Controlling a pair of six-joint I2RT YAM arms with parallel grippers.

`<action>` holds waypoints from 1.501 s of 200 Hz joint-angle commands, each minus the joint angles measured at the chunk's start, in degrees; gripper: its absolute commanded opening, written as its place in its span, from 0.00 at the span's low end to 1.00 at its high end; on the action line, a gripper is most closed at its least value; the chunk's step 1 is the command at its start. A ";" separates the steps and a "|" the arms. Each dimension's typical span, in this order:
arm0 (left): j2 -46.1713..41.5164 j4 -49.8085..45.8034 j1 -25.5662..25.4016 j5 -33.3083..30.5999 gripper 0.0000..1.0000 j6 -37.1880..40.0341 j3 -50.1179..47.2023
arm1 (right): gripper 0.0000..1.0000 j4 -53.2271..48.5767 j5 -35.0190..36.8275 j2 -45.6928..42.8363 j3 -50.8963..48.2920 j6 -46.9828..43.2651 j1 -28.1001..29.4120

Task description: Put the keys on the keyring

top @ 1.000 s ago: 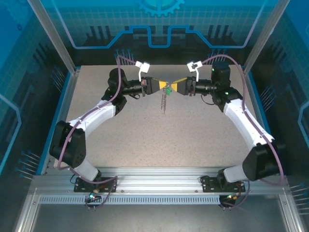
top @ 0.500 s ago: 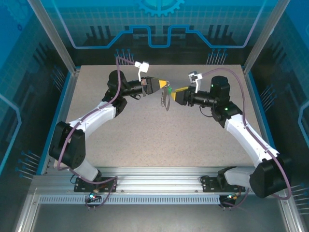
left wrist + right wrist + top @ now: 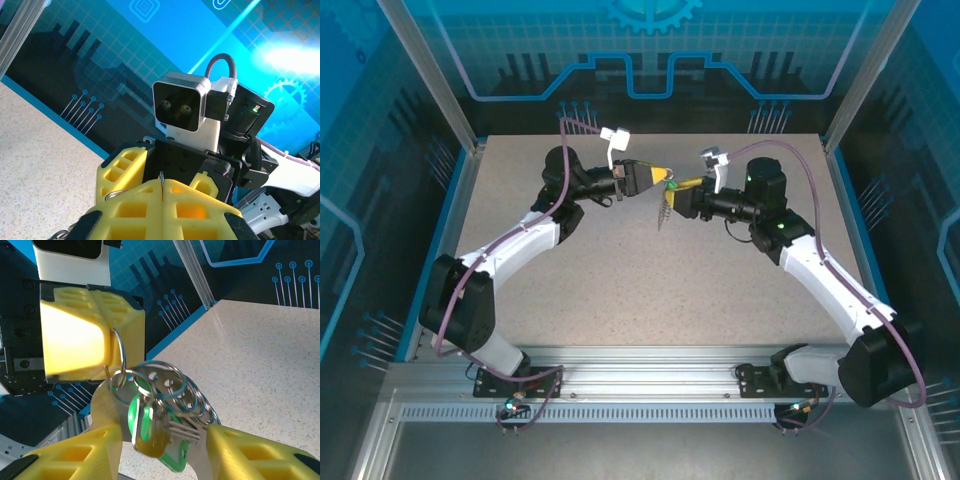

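Jaws of left gripper (image 3: 162, 186) pressed together, pinching the keyring (image 3: 118, 354) mid-air by 1 thin edge; right gripper (image 3: 161, 436) jaws spread either side of the green key (image 3: 142, 422) hanging off it. Risk: right gripper grabs the loose rings (image 3: 185, 390) instead, or a tug slips the keyring from that shallow pinch and it all drops.

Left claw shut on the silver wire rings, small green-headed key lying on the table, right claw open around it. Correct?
No. The small green-headed key hangs in the air on the silver wire rings held by the shut left claw, as the right wrist view shows. The rest stands.
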 commanded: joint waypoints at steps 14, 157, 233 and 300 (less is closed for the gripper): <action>-1.51 2.34 -0.62 0.17 0.00 -0.57 -0.56 | 0.40 -0.05 0.26 2.01 3.35 -1.55 1.22; -1.51 3.39 -0.88 -1.24 0.00 -0.91 -0.65 | 0.00 -2.95 -3.24 2.25 4.26 -4.10 5.48; -1.69 3.31 -1.10 -1.42 0.00 -0.80 -0.65 | 0.00 -4.32 -1.20 2.00 3.53 -4.74 5.40; -2.21 3.63 -1.10 -1.66 0.00 -0.69 -1.18 | 0.00 -5.11 -0.07 -0.38 0.89 -4.40 3.76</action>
